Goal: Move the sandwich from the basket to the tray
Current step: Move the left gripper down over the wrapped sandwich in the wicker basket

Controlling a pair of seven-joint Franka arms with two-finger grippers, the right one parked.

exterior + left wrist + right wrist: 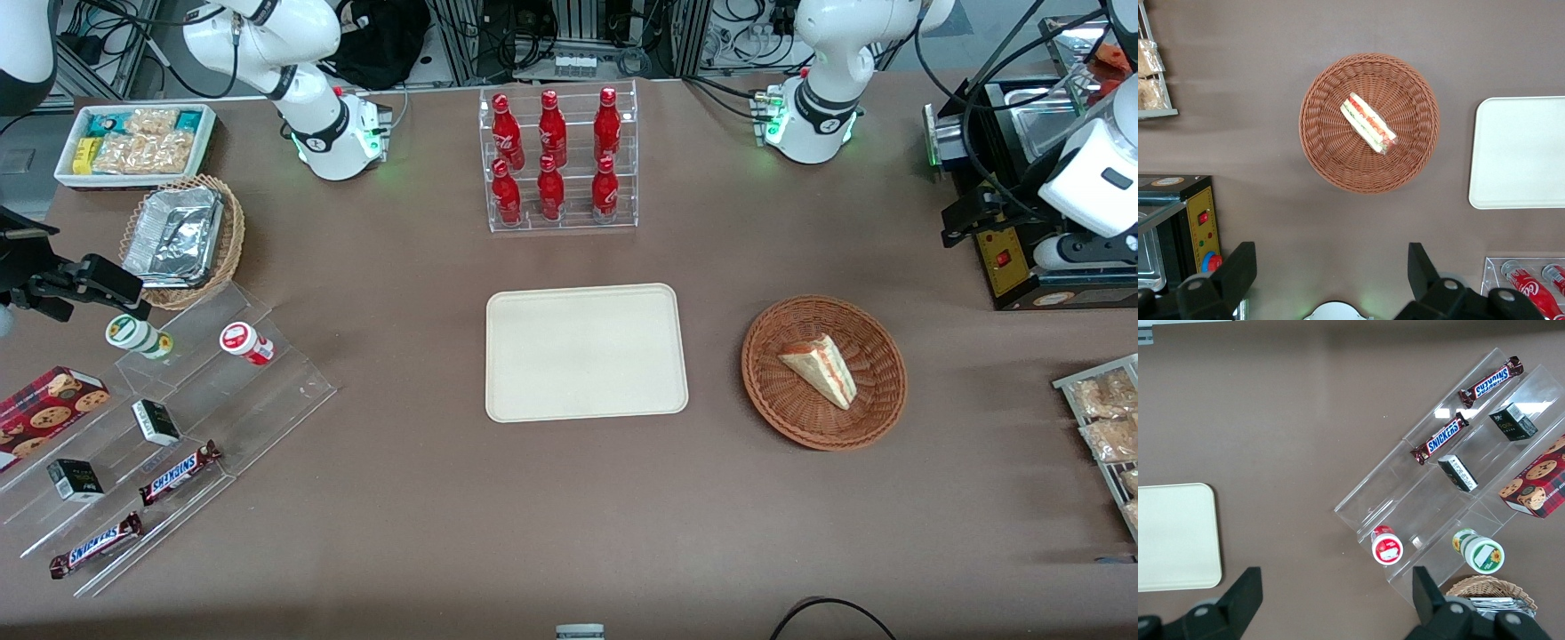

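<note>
Seen from the front, the sandwich [820, 368] lies on its side in the basket [876, 412], a pale wedge with its orange-red filling edge turned up and its point aimed toward the camera. The tray [586, 352] sits bare on the worktop [427, 498], beside the basket toward the parked arm's end. The working arm's wrist shows only at this view's edge, raised well above the worktop, and the claw's black fingers can be made out here. From the left wrist camera, the claw [1331, 270] hangs high with its two fingers [1238, 267] spread wide and nothing between them; the basket [1318, 143] lies well below it and out ahead of the fingertips, not straight beneath. The sandwich [1369, 124] rests across the middle of the weave, a long narrow slab showing red and green layers along its edge, and the tray [1518, 153] lies off to one side of the claw, clear of the basket. My judgement is that the wedge is light, soft and easily crushed, with layers that may slide apart, so a gentle pinch across the two bread faces near the thick middle should hold best. The right wrist camera shows only a corner of the tray [1175, 537] beside a clear stepped rack [1405, 507] of snacks, with the edge of another basket but no sandwich in it.
</note>
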